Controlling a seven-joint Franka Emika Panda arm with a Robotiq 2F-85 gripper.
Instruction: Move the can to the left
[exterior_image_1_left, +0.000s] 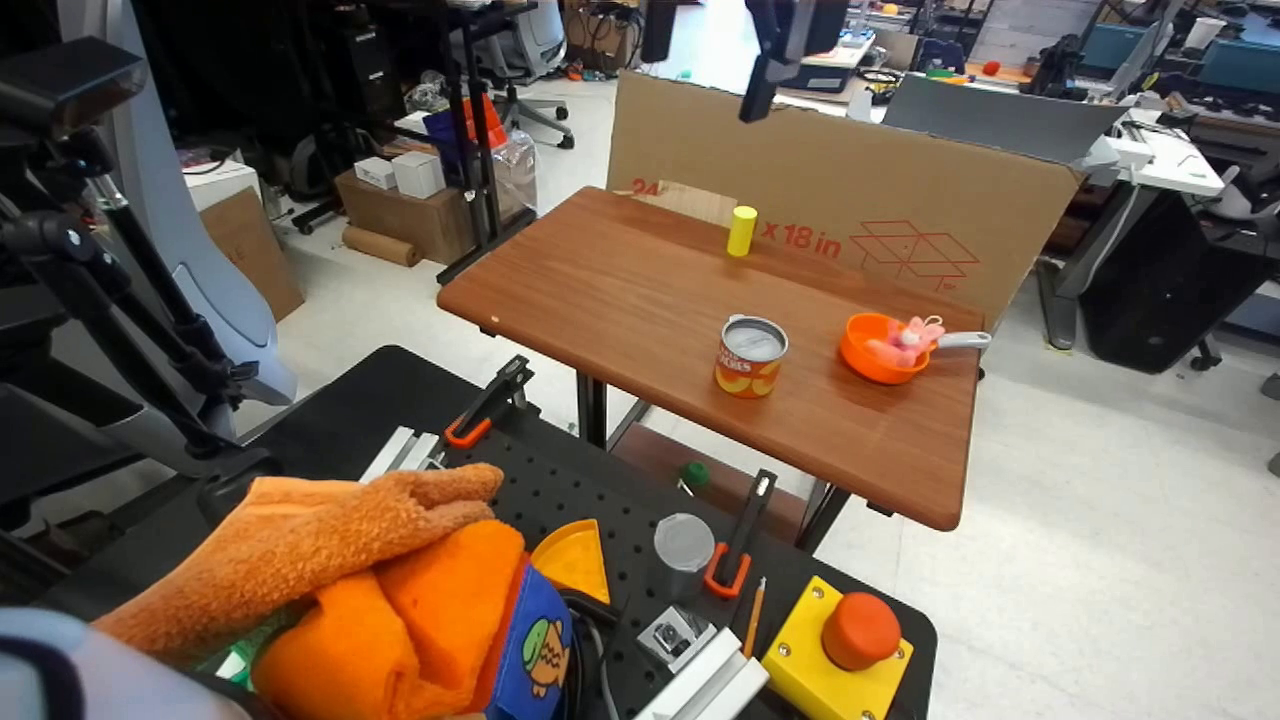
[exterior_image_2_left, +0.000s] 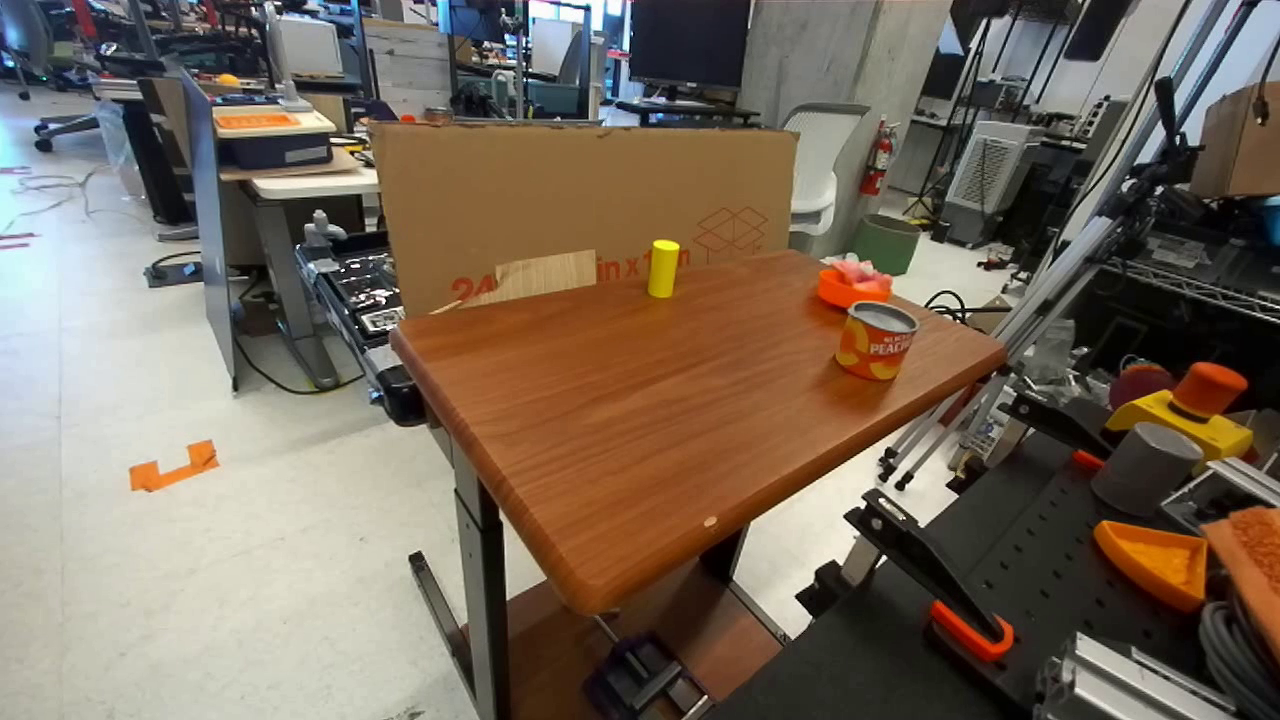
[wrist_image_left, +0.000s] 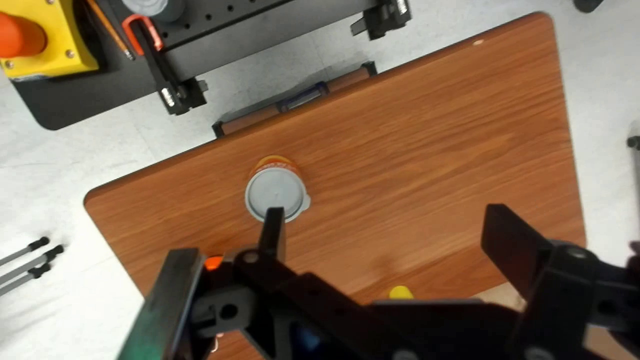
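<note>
The can (exterior_image_1_left: 750, 362) is a short tin with an orange label and a silvery top rim. It stands upright on the brown wooden table (exterior_image_1_left: 640, 290), also in an exterior view (exterior_image_2_left: 876, 345). In the wrist view its grey top (wrist_image_left: 275, 192) lies under the tip of one finger in the picture. My gripper (wrist_image_left: 385, 209) is open with nothing between its fingers. In an exterior view the gripper (exterior_image_1_left: 708, 85) hangs high above the table at the top edge of the picture, well apart from the can. The gripper's fingertips show at the top edge of the remaining exterior view.
A yellow cylinder (exterior_image_1_left: 741, 232) stands near the back edge by a cardboard sheet (exterior_image_1_left: 850, 180). An orange pan (exterior_image_1_left: 868, 355) with a pink toy (exterior_image_1_left: 905, 342) sits beyond the can. A black perforated bench (exterior_image_1_left: 620, 480) with clamps and a yellow stop-button box (exterior_image_1_left: 830, 660) adjoins the table.
</note>
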